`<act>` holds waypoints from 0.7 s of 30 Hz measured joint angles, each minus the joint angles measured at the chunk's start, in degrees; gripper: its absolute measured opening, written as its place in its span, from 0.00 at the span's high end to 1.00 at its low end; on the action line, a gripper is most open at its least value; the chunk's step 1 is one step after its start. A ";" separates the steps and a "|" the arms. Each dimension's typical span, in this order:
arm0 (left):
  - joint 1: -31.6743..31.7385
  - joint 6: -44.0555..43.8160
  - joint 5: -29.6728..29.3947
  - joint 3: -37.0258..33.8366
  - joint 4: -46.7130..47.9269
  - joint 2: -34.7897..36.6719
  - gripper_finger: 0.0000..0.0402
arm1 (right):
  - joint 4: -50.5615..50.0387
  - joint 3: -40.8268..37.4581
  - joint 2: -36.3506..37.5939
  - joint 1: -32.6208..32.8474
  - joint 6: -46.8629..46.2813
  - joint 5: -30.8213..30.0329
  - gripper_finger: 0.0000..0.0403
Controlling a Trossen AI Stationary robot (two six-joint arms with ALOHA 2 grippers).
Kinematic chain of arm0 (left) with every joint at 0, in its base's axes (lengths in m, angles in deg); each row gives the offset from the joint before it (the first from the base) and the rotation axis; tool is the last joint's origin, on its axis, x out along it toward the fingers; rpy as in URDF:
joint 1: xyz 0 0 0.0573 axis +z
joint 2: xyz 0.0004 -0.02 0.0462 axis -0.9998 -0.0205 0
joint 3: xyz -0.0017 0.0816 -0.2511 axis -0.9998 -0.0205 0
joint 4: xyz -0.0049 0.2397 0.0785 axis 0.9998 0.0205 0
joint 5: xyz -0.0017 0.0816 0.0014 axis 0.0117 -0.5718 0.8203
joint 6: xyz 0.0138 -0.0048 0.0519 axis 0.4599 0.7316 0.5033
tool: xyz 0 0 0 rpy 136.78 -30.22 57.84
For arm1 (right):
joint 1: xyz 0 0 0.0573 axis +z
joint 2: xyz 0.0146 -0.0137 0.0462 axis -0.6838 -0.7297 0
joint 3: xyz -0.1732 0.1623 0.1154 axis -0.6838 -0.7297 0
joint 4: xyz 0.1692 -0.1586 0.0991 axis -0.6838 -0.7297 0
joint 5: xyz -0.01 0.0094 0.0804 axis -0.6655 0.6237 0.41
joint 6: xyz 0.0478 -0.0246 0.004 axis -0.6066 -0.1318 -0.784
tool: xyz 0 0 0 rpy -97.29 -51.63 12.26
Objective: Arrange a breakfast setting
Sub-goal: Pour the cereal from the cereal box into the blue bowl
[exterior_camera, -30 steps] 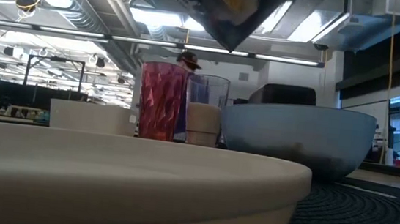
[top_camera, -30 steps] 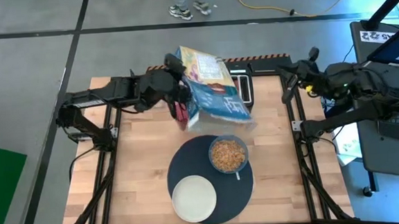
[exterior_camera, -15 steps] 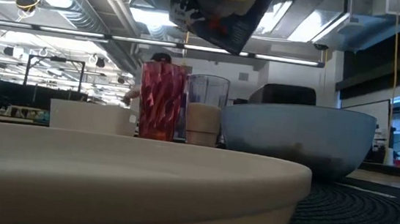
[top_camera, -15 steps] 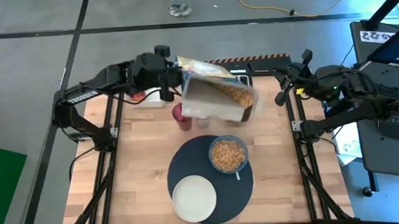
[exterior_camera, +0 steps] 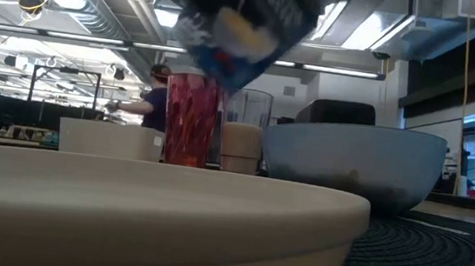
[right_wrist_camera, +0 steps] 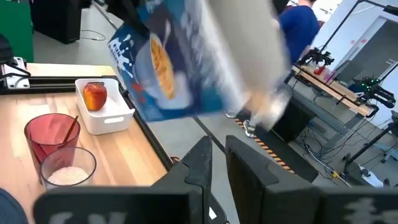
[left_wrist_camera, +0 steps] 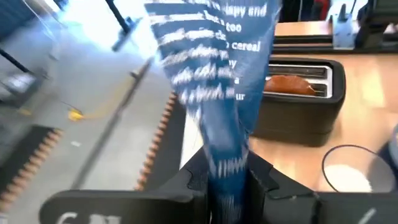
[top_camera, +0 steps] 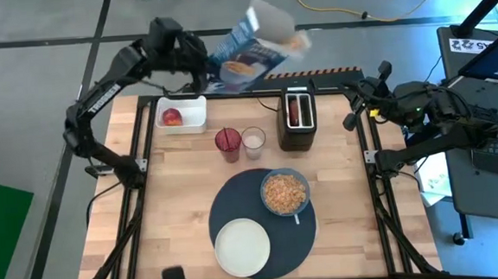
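My left gripper [top_camera: 199, 65] is shut on a blue cereal bag [top_camera: 256, 42], held high over the table's far edge; the bag also shows in the low view [exterior_camera: 243, 24]. On the round dark placemat [top_camera: 236, 211] stand the light-blue bowl [top_camera: 284, 192] filled with cereal flakes and the white plate [top_camera: 242, 246]. The toasted round [left_wrist_camera: 292, 84] sticks up from the black toaster [top_camera: 298, 119]. The red apple [top_camera: 171, 117] lies in a white tray. My right gripper [right_wrist_camera: 217, 163] is slightly open and empty at the table's far right edge. My left gripper pinches one narrow end of the cereal bag [left_wrist_camera: 227, 163] between its two fingers. The bag is lifted clear of everything and stretches away from the fingers toward the table's right, above the toaster's far side.
A red cup [top_camera: 227, 142] with a thin stick in it and a clear glass of milk [top_camera: 252, 140] stand between the tray and the toaster. A person [exterior_camera: 155, 99] is in the room beyond the table. Bare wood lies left of the placemat.
My left gripper has swung toward the table's far edge, carrying the cereal bag. The bag was tipped over the table behind the bowl; now it is turned about and held beyond the far edge. The bowl and plate have stayed put.
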 joint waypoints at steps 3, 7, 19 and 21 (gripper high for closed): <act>4.66 -1.23 7.50 -1.42 -0.53 -1.21 0.90 | 0.00 0.04 -0.59 0.00 0.02 -1.03 0.88; 7.11 -0.26 12.99 -5.55 -5.37 -2.00 0.94 | -0.54 0.03 -1.45 0.00 0.03 -1.55 0.88; 7.04 -2.77 15.67 -10.27 -11.51 -2.00 0.99 | -3.22 -1.33 -4.44 -0.96 -2.67 -4.86 0.88; 7.04 -3.18 16.04 -9.32 -11.97 -1.85 0.99 | -3.13 -3.86 -3.42 -2.88 -4.63 -3.11 0.88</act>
